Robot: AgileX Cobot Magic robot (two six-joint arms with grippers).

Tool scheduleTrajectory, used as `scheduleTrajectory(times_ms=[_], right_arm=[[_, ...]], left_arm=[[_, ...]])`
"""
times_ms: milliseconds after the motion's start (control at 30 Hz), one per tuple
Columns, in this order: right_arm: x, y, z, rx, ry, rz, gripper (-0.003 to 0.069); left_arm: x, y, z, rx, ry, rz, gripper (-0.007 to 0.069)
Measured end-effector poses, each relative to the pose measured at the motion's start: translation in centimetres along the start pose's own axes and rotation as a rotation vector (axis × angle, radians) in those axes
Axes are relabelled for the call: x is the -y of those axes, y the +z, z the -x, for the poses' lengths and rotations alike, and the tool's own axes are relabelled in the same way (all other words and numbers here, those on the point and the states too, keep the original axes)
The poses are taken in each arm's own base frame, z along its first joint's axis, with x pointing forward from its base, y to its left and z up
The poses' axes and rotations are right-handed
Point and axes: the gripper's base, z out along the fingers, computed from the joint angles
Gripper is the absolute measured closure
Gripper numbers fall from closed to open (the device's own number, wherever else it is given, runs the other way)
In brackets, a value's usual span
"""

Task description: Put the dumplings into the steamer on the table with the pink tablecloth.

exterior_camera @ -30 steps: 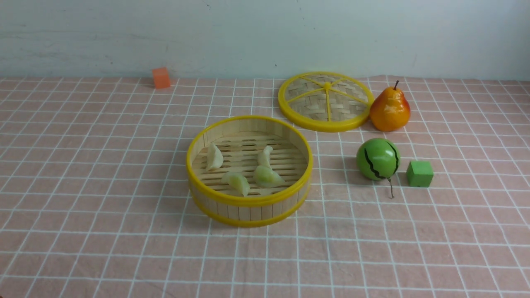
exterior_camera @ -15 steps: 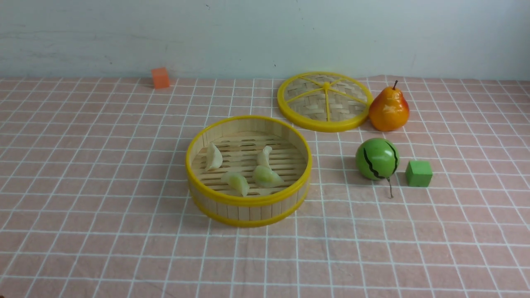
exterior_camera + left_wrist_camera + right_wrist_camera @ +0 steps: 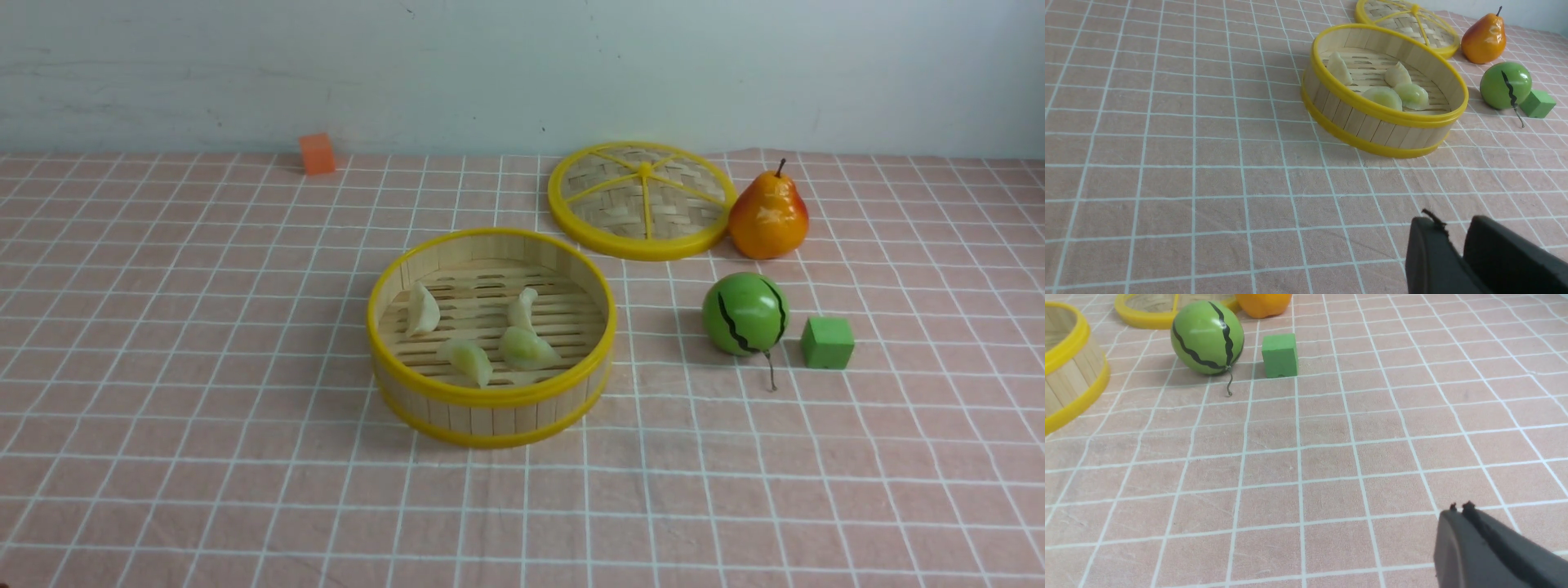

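The steamer (image 3: 490, 398) stands on the pink tablecloth (image 3: 204, 343) at mid-table. Several pale dumplings lie on its slatted floor: one at the left (image 3: 423, 309), one at the back right (image 3: 522, 309), two at the front (image 3: 467, 359) (image 3: 526, 349). The left wrist view shows the steamer (image 3: 1384, 116) with the dumplings (image 3: 1383, 97) inside. No arm shows in the front view. My left gripper (image 3: 1455, 228) hovers over bare cloth, well short of the steamer, with a narrow gap between its fingertips and nothing in it. My right gripper (image 3: 1461, 508) is shut and empty over bare cloth; the steamer's edge (image 3: 1069, 339) is far off.
The woven lid (image 3: 642, 200) lies behind the steamer to the right, with a pear (image 3: 768, 214) beside it. A green striped ball (image 3: 744, 314) and a green cube (image 3: 827, 342) sit right of the steamer. An orange cube (image 3: 317, 153) is at the back left.
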Motion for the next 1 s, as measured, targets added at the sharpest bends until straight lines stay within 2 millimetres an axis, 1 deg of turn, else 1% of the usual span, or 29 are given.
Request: scheduleTrajectory(times_ms=[367, 1000], right_arm=[[0.00, -0.01, 0.00, -0.003, -0.001, -0.001, 0.0678], [0.00, -0.01, 0.00, -0.003, -0.001, -0.001, 0.0664]], left_arm=[[0.00, 0.00, 0.00, 0.000, 0.000, 0.000, 0.0483], [0.00, 0.00, 0.00, 0.000, 0.000, 0.000, 0.0482]])
